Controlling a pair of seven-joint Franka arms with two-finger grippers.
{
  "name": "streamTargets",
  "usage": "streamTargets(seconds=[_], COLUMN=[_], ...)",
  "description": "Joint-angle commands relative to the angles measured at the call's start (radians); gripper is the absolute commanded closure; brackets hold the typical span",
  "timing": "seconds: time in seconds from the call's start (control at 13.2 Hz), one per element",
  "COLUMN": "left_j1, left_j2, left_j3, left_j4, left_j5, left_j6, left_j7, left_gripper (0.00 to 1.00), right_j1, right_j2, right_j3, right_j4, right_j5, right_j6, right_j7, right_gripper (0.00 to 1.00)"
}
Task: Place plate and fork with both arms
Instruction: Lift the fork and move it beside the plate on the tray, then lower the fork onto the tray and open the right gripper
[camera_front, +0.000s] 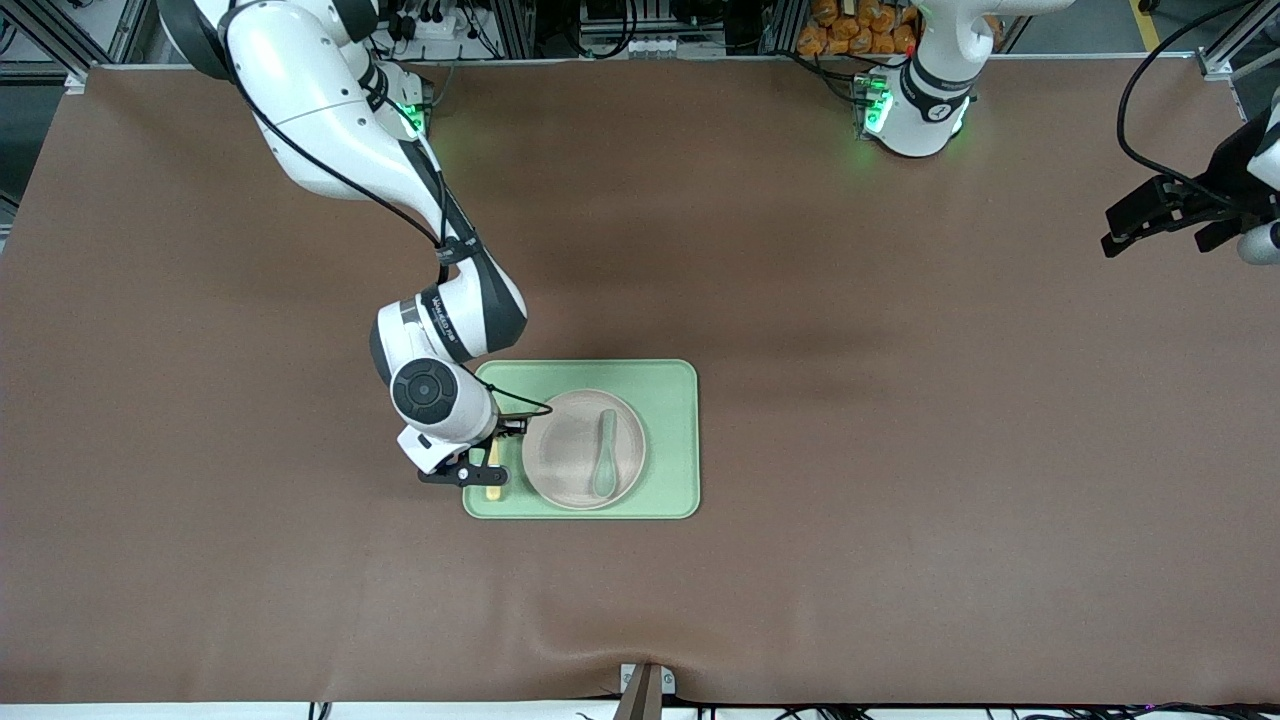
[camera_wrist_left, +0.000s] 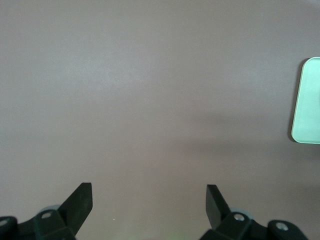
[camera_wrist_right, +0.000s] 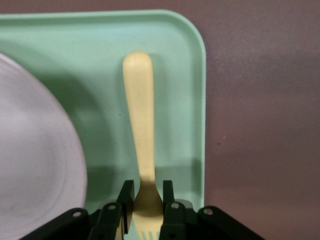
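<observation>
I have the right gripper (camera_wrist_right: 146, 200) low over the rectangular light-green tray (camera_front: 670, 400), jaws closed on the small yellow plastic fork (camera_wrist_right: 139, 125) lying beside the round cream plastic plate (camera_front: 570, 450). Fork placement looks nearly done; next I'd release and lift. The left gripper (camera_wrist_left: 149, 200) waits with jaws apart over bare bench.

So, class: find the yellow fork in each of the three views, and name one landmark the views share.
Front view: the fork lies on the green tray beside the plate, toward the right arm's end, under the right gripper.
Left wrist view: not in it.
Right wrist view: the fork runs up the middle.
Shared landmark: the green tray, whose corner also shows in the left wrist view.
</observation>
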Motion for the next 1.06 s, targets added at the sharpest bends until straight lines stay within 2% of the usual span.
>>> streamTargets(seconds=[0.0, 0.99], left_j1=[-0.002, -0.002], left_j2=[0.005, 0.008], left_j3=[0.002, 0.002], left_j4=[0.002, 0.002], left_j5=[-0.016, -0.016], left_j6=[0.008, 0.008], left_j7=[0.020, 0.020], left_gripper=[0.00, 0.00], right_j1=[-0.008, -0.005], right_j2=[-0.051, -0.028], right_j3=[0.015, 0.015], right_j4=[-0.077, -0.081], right_j5=[0.022, 0.022], right_j6=[0.037, 0.057], right_j7=[-0.022, -0.022], right_gripper=[1.00, 1.00])
